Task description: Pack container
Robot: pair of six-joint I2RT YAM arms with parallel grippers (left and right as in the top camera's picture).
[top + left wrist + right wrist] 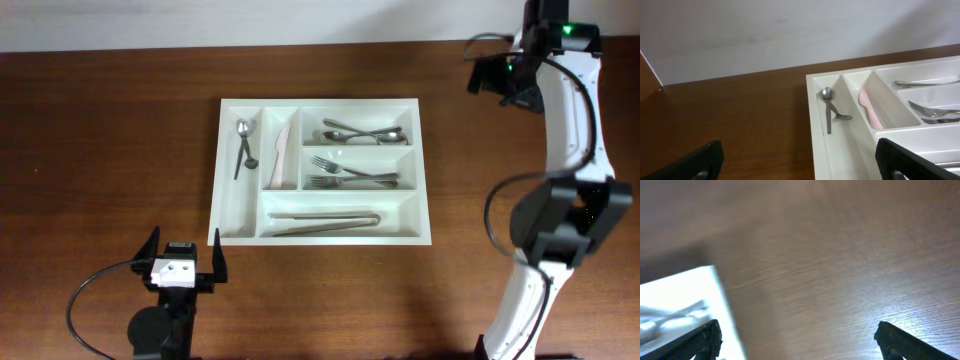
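The white cutlery tray [300, 101] lies in the middle of the table. Its left upright compartment holds small spoons [243, 141], the second upright one a pink utensil [281, 152]. The long compartments hold spoons [362, 133], forks [350, 173] and tongs [325, 218]. My left gripper [185, 247] is open and empty, just in front of the tray's near left corner. In the left wrist view [802, 165] it faces the tray [812, 100], the small spoons [828, 107] and the pink utensil [869, 109]. My right gripper [492, 76] is open and empty above bare table right of the tray's far right corner; the right wrist view [797, 340] is blurred, with the tray [690, 290] at left.
The dark wooden table [110, 150] extends left, right and in front of the tray. A pale wall [790, 35] runs behind the table's far edge. The right arm's white links [570, 200] stand over the right side of the table.
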